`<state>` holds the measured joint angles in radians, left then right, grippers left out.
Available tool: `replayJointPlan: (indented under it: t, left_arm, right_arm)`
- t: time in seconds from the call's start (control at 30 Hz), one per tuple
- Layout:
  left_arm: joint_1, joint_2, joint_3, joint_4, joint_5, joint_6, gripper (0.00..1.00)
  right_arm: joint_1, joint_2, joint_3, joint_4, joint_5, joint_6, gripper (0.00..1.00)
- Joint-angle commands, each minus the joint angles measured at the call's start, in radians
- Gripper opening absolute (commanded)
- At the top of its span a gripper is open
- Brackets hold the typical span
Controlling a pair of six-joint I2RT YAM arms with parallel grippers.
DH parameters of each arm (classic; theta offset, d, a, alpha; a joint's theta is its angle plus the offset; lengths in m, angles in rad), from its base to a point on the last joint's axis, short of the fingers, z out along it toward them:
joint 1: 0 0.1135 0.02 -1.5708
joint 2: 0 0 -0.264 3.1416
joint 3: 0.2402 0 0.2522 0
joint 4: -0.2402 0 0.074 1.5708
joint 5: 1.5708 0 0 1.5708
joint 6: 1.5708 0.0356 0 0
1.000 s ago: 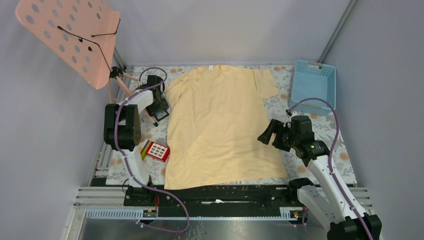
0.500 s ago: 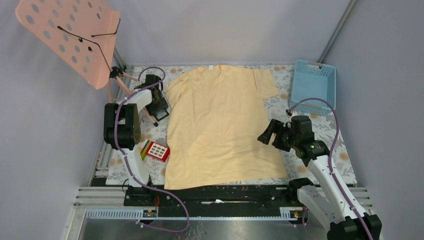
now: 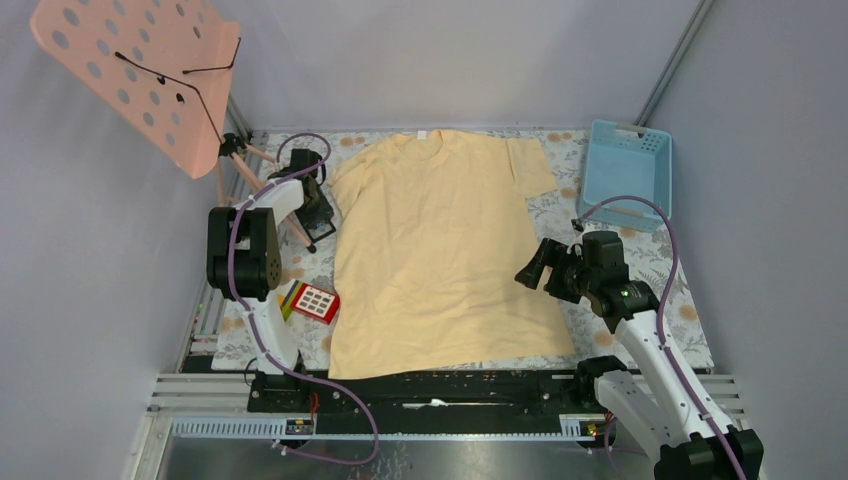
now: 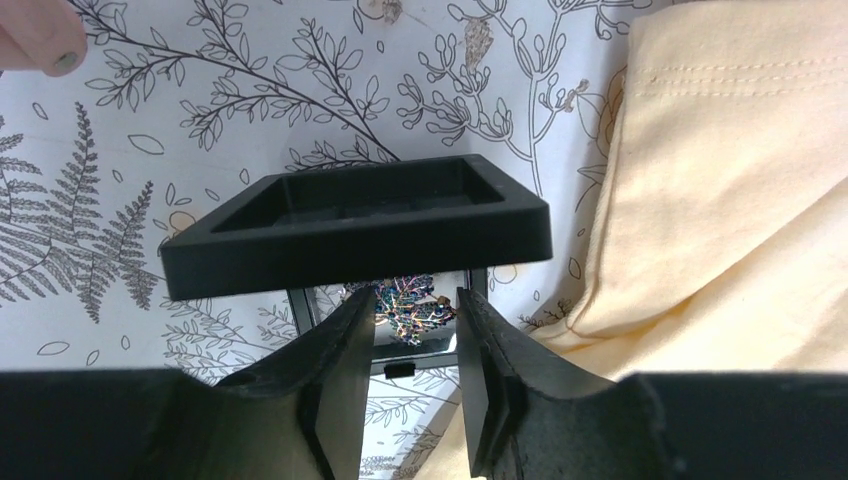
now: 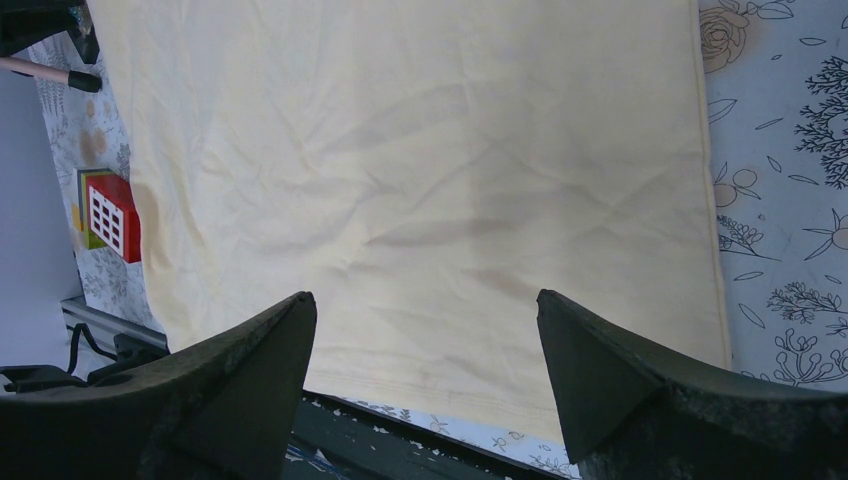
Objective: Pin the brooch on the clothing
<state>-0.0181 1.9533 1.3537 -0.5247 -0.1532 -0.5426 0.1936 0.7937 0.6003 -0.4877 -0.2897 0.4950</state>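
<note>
While the left end effector is down at the little open black box on the desk, just beside the shirt sleeve, its fingers are narrowed to a small gap with the brooch between them. I honestly can't tell if they're actually pinching it. The right end effector hangs wide open and empty over the shirt's lower part.

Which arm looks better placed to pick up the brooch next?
The left. The left tool straddles the brooch in the black box beside the shirt. The right tool hangs open over the shirt, far from the box.
</note>
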Motion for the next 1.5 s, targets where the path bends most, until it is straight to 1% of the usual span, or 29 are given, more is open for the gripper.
replayJointPlan:
  t: [0.0,0.1,0.43,0.47,0.5,0.7,0.77,1.07,1.47]
  left_arm:
    - [-0.001,-0.079,-0.017,-0.001,-0.007,0.005,0.35]
    - [-0.003,-0.096,-0.023,-0.001,-0.012,0.01,0.35]
    - [-0.008,-0.102,-0.037,-0.002,-0.023,0.015,0.26]
    - [-0.008,-0.101,-0.038,-0.002,-0.028,0.018,0.26]
    - [-0.008,-0.1,-0.037,-0.003,-0.034,0.019,0.28]
    - [-0.008,-0.101,-0.033,-0.005,-0.049,0.019,0.51]
    - [-0.008,-0.107,-0.039,0.003,-0.057,0.015,0.54]
    - [-0.004,-0.086,-0.035,0.011,-0.056,0.005,0.59]
    - [0.012,-0.056,-0.032,0.012,-0.063,-0.005,0.62]
  right_arm:
    - [0.004,-0.012,0.002,0.011,0.003,0.01,0.88]
    - [0.004,-0.017,0.001,0.01,0.004,0.013,0.89]
    - [0.005,-0.033,-0.004,-0.008,0.009,0.013,0.88]
    - [0.004,-0.035,-0.004,-0.009,0.009,0.012,0.88]
    - [0.005,-0.037,-0.005,-0.01,0.009,0.012,0.89]
    - [0.004,-0.039,-0.003,-0.015,0.009,0.01,0.88]
    - [0.004,-0.039,-0.006,-0.015,0.009,0.009,0.89]
    - [0.004,-0.04,-0.005,-0.016,0.011,0.009,0.89]
    - [0.004,-0.039,-0.008,-0.015,0.014,0.01,0.89]
